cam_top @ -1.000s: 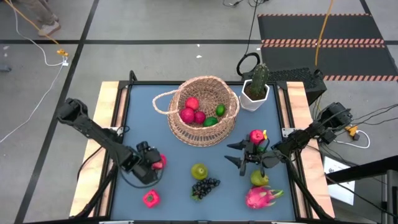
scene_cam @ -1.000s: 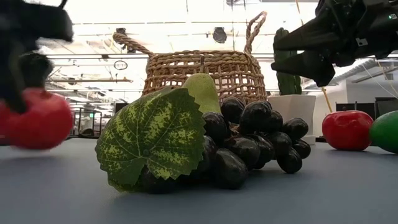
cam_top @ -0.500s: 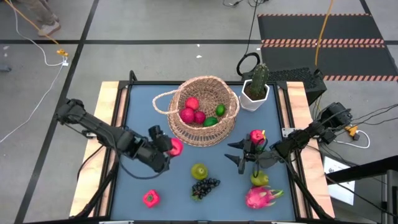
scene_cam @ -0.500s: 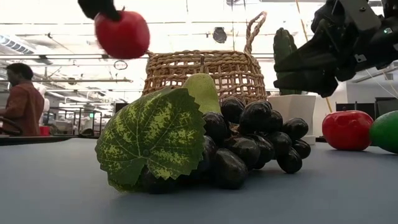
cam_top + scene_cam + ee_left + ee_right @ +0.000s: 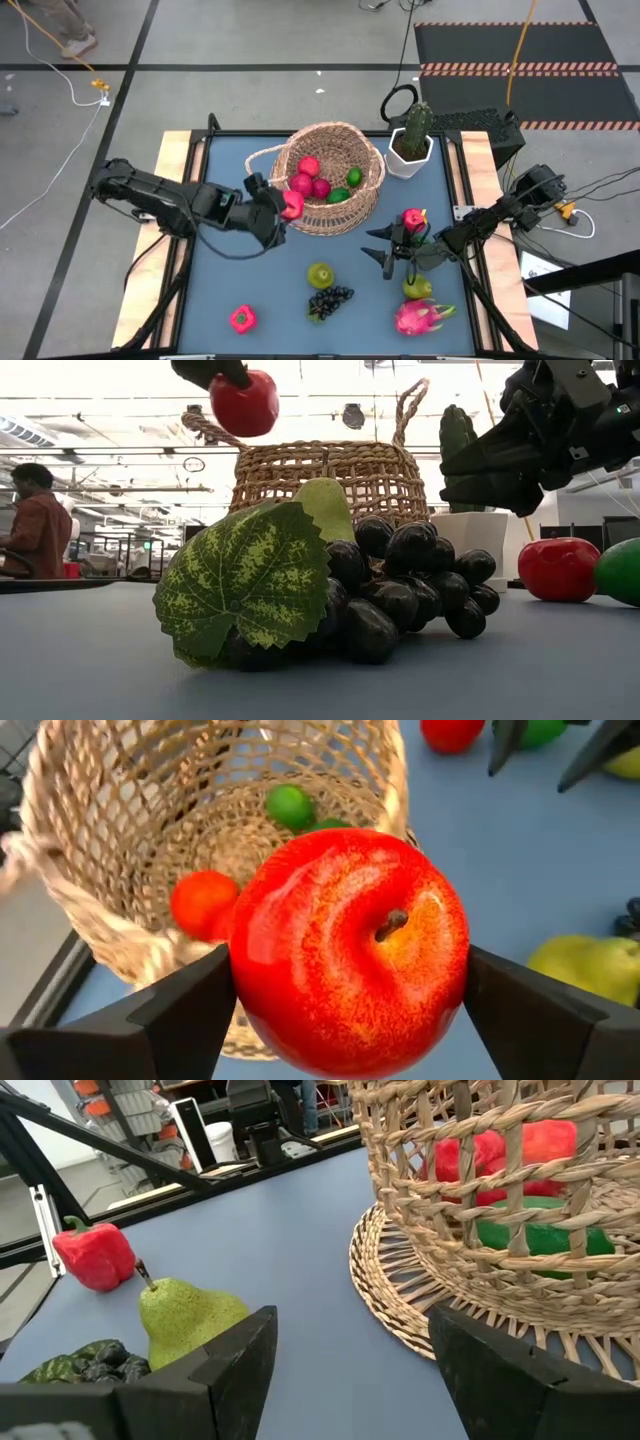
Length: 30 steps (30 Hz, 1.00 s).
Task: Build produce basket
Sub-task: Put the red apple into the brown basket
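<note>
The tan wicker basket [image 5: 326, 178] stands at the far middle of the table and holds red fruits and a green lime [image 5: 354, 177]. My left gripper [image 5: 286, 206] is shut on a red apple [image 5: 350, 950] right beside the basket's near left rim, high above the table in the low view [image 5: 245, 404]. My right gripper [image 5: 386, 251] is open and empty, hovering right of the basket near a red apple [image 5: 413, 220] that rests on the table. A pear [image 5: 320, 274] and a dark grape bunch [image 5: 330, 298] lie on the table in front. My left gripper pinches the red apple by two opposite sides [image 5: 250, 970] between its two fingers [image 5: 180, 1015]. The fingers come at a downward slant from the table's left. The apple's stem [image 5: 390, 925] faces back toward the wrist. The apple is lifted clear, beside the basket's rim [image 5: 150, 945].
A cactus in a white pot [image 5: 411, 145] stands at the far right. A yellow-green pear [image 5: 417, 287] and a pink dragon fruit [image 5: 420, 317] lie near the right front; a small red fruit [image 5: 242, 319] lies at the left front. A person [image 5: 35, 520] is in the room behind.
My left gripper has risen from just above the table at the left front, carrying the red apple, and has gone toward the far and right, up to the basket's near left rim. It has stayed shut on the apple, which is now high above the table.
</note>
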Motion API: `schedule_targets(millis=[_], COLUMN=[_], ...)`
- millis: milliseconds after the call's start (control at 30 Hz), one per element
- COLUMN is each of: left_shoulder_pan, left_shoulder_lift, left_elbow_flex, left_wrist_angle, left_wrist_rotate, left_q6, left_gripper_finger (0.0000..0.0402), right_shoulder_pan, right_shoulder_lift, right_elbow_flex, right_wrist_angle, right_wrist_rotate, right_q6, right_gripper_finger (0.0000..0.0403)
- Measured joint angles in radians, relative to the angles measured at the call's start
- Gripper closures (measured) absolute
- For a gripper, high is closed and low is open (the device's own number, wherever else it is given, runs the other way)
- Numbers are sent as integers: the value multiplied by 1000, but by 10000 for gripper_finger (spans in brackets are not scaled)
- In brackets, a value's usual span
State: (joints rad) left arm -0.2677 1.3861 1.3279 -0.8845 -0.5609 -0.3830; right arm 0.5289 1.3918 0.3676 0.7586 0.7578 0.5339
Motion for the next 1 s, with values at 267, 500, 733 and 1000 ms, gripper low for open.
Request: schedule_targets(millis=[267,500,733,1000], left_shoulder_pan=[215,357,456,482], left_shoulder_lift=[-2,72,193,266], left_elbow_flex=[58,56,56,56], left_wrist_angle=[167,200,356,331], left_wrist_rotate=[221,289,282,281], left_q6=[277,298,294,250], left_gripper_finger=[74,72,50,27], right_shoulder_pan=[0,3,1,10], right_shoulder_lift=[0,0,0,0], right_elbow_flex=[0,0,0,0], right_wrist_angle=[31,38,34,29], right_wrist_rotate=[0,-1,-2,-1], right_q6=[0,8,3,7], right_gripper_finger=[149,149,149,149])
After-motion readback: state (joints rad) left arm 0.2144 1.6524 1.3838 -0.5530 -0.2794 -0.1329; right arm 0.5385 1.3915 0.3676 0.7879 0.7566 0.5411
